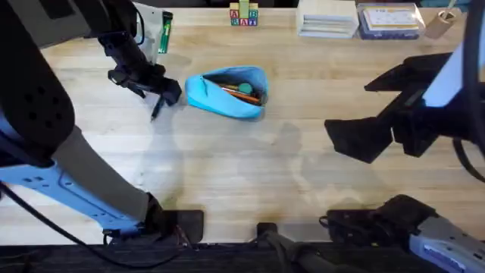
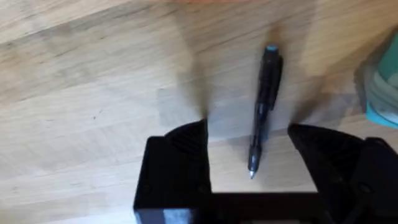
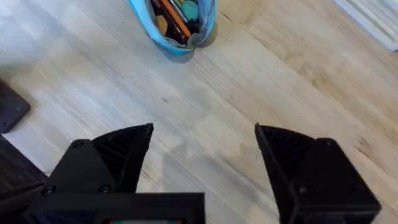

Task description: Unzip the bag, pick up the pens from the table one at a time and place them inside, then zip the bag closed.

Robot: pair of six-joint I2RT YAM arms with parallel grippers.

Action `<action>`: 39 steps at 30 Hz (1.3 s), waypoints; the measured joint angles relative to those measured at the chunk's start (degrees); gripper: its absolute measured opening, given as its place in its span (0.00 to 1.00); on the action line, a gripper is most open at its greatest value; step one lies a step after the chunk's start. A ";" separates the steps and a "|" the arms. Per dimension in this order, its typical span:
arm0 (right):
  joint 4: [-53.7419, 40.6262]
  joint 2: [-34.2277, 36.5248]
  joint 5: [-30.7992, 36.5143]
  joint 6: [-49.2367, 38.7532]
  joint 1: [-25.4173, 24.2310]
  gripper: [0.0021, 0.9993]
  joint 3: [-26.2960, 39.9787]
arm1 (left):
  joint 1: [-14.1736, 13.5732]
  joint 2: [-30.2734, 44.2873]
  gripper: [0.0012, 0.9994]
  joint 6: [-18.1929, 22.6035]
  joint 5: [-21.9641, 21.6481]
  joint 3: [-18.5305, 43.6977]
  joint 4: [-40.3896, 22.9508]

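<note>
The light blue bag (image 1: 216, 98) lies unzipped on the table (image 1: 250, 182), with orange and teal items showing inside it (image 3: 177, 22). A dark pen (image 1: 156, 111) lies on the wood just left of the bag. My left gripper (image 1: 168, 95) hangs over that pen. In the left wrist view the pen (image 2: 264, 106), with a teal end, lies between the open fingers of the left gripper (image 2: 249, 140) and is not clamped. The bag's edge (image 2: 380, 87) shows beside it. My right gripper (image 1: 345, 140) hovers open to the right of the bag, nothing between its fingers (image 3: 202, 140).
A green and white item (image 1: 164, 34) lies behind the left gripper. Letter blocks (image 1: 244, 15), a white box (image 1: 327, 17) and a bluish box (image 1: 390, 20) line the far edge. Bare wood stretches between the bag and the arm bases.
</note>
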 joint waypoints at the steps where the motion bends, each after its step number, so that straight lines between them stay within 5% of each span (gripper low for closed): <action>1: 0.01 0.02 0.00 0.00 0.00 1.00 0.00 | -0.18 0.00 0.79 -0.02 0.21 -0.01 -0.14; 3: 0.01 0.00 0.00 0.00 0.00 1.00 0.00 | -0.62 0.02 0.66 -0.13 0.40 -0.02 -0.29; 4: 0.01 0.00 0.00 0.00 0.00 1.00 0.00 | -0.79 0.07 0.40 -0.32 0.46 -0.02 -0.29; 5: 0.00 0.02 0.00 0.00 0.00 1.00 0.00 | -0.79 0.07 0.29 -0.39 0.27 -0.02 -0.29; 8: 0.01 0.00 0.00 0.00 0.00 1.00 0.00 | -0.68 0.07 0.07 -0.41 -0.41 -0.02 -0.25; 26: 0.01 0.01 0.00 0.00 0.00 1.00 0.00 | -0.25 0.07 0.04 -3.75 -0.54 -0.02 -0.29; 39: -0.01 0.00 0.00 0.00 0.00 1.00 0.00 | 3.45 -1.35 0.04 -7.44 1.83 -0.20 0.43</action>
